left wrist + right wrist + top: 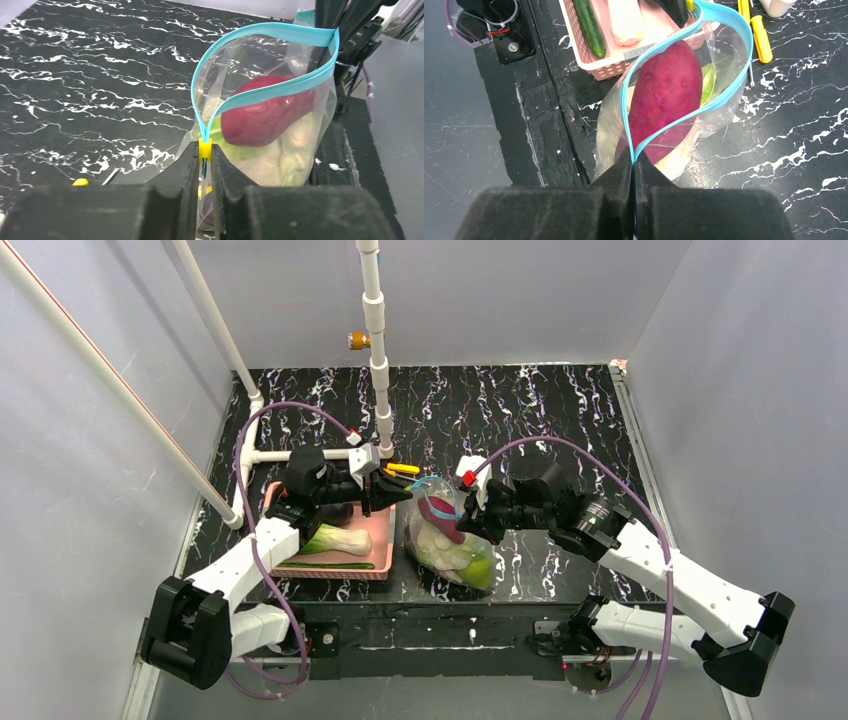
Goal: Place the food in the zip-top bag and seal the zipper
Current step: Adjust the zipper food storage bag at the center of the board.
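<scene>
Left fingers (196, 161) clamp zipper (270, 90) end | right fingers (626, 169) clamp other end | zipper unsealed

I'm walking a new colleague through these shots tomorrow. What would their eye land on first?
The clear zip-top bag sits mid-table, stretched between the left gripper and the right gripper. Each pinches one end of its teal zipper, which gapes in an open loop. A dark red-purple piece lies inside, just under the opening. Beside the bag, a pink basket holds a white-and-green leek.

Pink basket (620, 62) (yellow screwdriver (760, 34) nearby)
</scene>
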You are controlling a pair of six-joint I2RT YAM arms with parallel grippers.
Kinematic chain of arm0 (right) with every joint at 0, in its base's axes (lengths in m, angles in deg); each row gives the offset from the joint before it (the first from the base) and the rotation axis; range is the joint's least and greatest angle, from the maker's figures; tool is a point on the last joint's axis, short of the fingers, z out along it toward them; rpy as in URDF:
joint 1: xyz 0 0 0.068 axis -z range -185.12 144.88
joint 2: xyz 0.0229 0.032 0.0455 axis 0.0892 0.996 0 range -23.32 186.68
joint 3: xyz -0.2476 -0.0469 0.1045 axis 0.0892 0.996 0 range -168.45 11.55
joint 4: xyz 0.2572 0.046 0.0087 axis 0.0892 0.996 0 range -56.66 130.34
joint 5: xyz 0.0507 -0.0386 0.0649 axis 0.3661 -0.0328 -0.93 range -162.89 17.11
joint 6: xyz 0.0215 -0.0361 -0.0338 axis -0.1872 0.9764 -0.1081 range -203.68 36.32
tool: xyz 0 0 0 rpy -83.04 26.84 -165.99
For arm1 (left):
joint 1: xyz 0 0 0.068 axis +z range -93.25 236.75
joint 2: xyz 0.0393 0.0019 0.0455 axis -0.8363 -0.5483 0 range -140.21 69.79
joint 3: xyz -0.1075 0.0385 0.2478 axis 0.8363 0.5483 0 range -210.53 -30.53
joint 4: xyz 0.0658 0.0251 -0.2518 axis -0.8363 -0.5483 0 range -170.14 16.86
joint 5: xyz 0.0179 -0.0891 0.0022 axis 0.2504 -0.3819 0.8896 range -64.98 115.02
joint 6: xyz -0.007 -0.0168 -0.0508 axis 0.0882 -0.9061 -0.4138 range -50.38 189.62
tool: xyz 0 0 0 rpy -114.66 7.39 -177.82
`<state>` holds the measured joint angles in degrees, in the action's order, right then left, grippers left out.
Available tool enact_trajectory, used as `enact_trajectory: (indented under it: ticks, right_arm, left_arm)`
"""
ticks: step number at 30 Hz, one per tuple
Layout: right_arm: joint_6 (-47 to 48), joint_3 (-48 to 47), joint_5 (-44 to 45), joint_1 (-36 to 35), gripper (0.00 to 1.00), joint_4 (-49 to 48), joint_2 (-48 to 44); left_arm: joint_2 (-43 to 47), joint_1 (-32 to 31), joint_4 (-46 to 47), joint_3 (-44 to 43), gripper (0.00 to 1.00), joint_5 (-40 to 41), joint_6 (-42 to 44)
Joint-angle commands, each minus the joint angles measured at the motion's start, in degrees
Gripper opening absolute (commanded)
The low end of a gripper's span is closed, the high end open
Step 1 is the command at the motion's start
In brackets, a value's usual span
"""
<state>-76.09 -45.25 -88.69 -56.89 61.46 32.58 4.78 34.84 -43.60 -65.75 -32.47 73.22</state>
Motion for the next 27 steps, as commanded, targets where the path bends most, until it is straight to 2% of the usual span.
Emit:
enact_trajectory:
  ticks: [1, 2, 5, 8, 9, 13, 16, 19, 22, 27]
  right_arm:
    - [1.0, -2.3, 0.5, 0.2, 0.01, -4.2, 0.0]
    - [1.1, -2.3, 1.1, 0.2, 0.01, -4.1, -0.1]
    - [2.2, -2.6, 5.0, 0.2, 0.01, -3.5, 0.3]
    - [3.6, -3.3, 11.6, 0.2, 0.01, -0.8, 1.5]
    - [3.9, -3.7, 13.3, 0.2, 0.05, 0.3, 1.9]
    - [4.1, -7.3, 14.9, -0.3, 0.34, 4.9, 3.6]
    - [3.8, -11.3, 11.7, -1.0, 0.57, 7.8, 4.5]
    - [3.5, -15.7, 9.5, -2.5, 0.77, 10.3, 6.4]
    - [4.3, -18.6, 9.9, -4.6, 0.87, 10.9, 8.9]
    - [6.3, -24.0, 10.4, -8.1, 0.94, 12.6, 15.6]
  left_arm:
    - [0.8, 0.0, -3.7, -2.3, 0.04, -4.6, 3.2]
    - [1.6, 0.0, -5.8, -2.7, 0.0, -4.6, 4.8]
    - [3.9, 0.0, -13.4, -4.5, 0.0, -5.2, 7.9]
    - [6.3, 0.0, -32.2, -11.2, 0.0, -6.4, 15.5]
    - [7.0, 0.0, -36.7, -13.0, 0.0, -6.3, 16.7]
    - [8.3, 0.0, -44.9, -18.5, 0.0, -7.4, 16.8]
    - [8.1, 0.0, -44.9, -20.1, 0.0, -9.9, 15.1]
    - [7.0, 0.0, -44.8, -20.3, 0.0, -11.2, 14.0]
    - [6.3, 0.0, -44.6, -19.6, 0.0, -11.4, 14.0]
    - [5.6, 0.0, -44.4, -19.5, 0.0, -10.4, 13.3]
